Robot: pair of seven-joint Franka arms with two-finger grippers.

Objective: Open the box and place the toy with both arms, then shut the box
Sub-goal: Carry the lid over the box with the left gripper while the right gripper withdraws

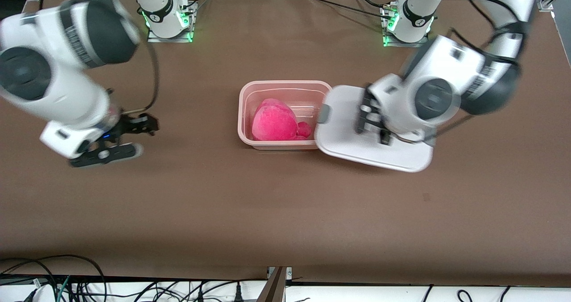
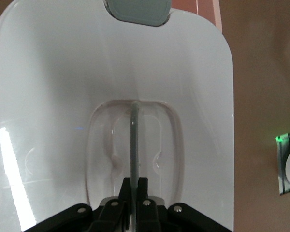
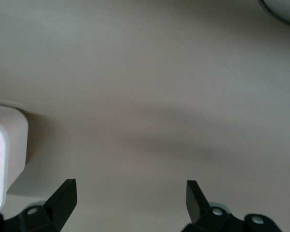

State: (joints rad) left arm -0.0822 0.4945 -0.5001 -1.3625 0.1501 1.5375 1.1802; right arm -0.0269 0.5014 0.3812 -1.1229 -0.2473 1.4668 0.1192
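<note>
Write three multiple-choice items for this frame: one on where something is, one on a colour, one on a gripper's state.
1. Where is the toy?
A. inside the box
B. on the lid
C. on the table by the right arm's base

2. What colour is the lid?
A. blue
B. white
C. black

3. What is the right gripper doing?
A. gripping the toy
B. gripping the lid's handle
C. open over bare table

Answers:
1 A, the pink plush lies within the tub's walls.
2 B, it shows white in the front and left wrist views.
3 C, its fingers stand wide apart with nothing between them; the left gripper holds the handle.
</note>
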